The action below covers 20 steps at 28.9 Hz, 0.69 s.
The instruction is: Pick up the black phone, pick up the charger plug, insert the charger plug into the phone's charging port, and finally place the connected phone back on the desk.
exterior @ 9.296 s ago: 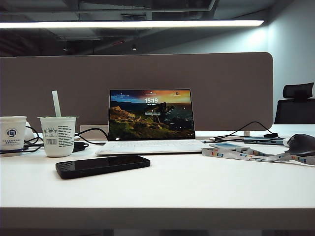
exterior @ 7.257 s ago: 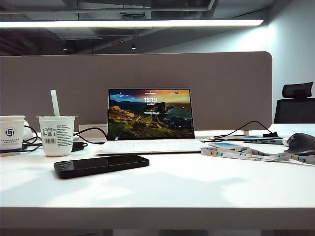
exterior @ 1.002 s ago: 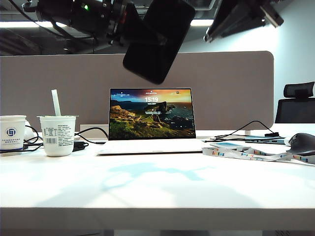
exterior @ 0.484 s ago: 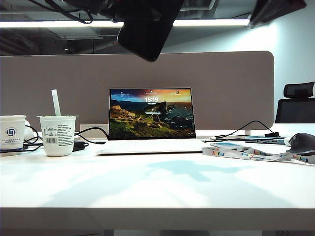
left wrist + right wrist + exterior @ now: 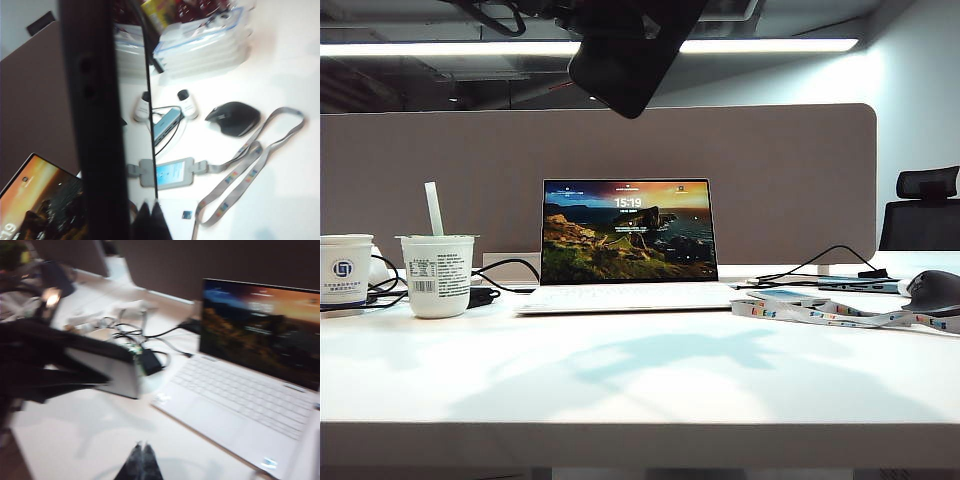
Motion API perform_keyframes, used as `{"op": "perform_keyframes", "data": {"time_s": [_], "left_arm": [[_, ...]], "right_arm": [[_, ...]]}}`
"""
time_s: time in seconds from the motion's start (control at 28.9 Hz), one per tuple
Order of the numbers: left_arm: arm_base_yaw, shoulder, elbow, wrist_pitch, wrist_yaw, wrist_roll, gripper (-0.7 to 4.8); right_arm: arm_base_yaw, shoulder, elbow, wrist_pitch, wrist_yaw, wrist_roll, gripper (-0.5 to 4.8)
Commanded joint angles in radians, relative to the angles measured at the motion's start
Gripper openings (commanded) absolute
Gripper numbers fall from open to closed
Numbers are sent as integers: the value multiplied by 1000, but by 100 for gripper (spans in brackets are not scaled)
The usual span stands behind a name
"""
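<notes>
The desk (image 5: 650, 390) lies bare in its near part, crossed only by shadows. Above it, near the top of the exterior view, the black phone (image 5: 632, 50) hangs tilted, well clear of the tabletop. In the left wrist view it runs down the frame as a dark slab, and the left gripper (image 5: 148, 216) is pinching it, with fingertips pressed nearly together at the phone's edge. The right gripper (image 5: 141, 458) shows its fingertips pressed together over the desk, before the laptop (image 5: 250, 385); whether anything thin sits between them cannot be told through the blur, and the charger plug cannot be picked out.

The phone pickup looks done, and fetching the plug appears to be the step in hand. The next move calls for the right gripper to find the cable's silver tip and align it with the phone's short edge.

Farther back stand a paper cup (image 5: 437, 275), the laptop, a lanyard (image 5: 820, 315) and a mouse (image 5: 932, 292). The tangle of cables beside the cup could confuse the choice.
</notes>
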State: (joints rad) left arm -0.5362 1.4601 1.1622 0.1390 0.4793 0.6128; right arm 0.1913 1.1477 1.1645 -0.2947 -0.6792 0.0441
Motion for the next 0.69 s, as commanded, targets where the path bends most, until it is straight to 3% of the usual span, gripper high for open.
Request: {"op": "perform_keyframes", "data": {"time_s": [0.03, 0.14, 0.48, 0.59, 0.69], "left_arm": [[-27, -10, 7, 42, -73, 33, -7], [-51, -10, 7, 45, -110, 72, -6], [-85, -10, 7, 128, -128, 87, -7], [-85, -11, 7, 140, -128, 71, -7], [-85, -19, 7, 137, -128, -6, -7]], "right_arm": [[44, -3, 2, 14, -24, 0, -2], [60, 1, 2, 6, -29, 0, -2], [70, 14, 2, -111, -106, 0, -2], [69, 13, 2, -99, -63, 0, -2], [68, 11, 3, -92, 76, 0, -2]]}}
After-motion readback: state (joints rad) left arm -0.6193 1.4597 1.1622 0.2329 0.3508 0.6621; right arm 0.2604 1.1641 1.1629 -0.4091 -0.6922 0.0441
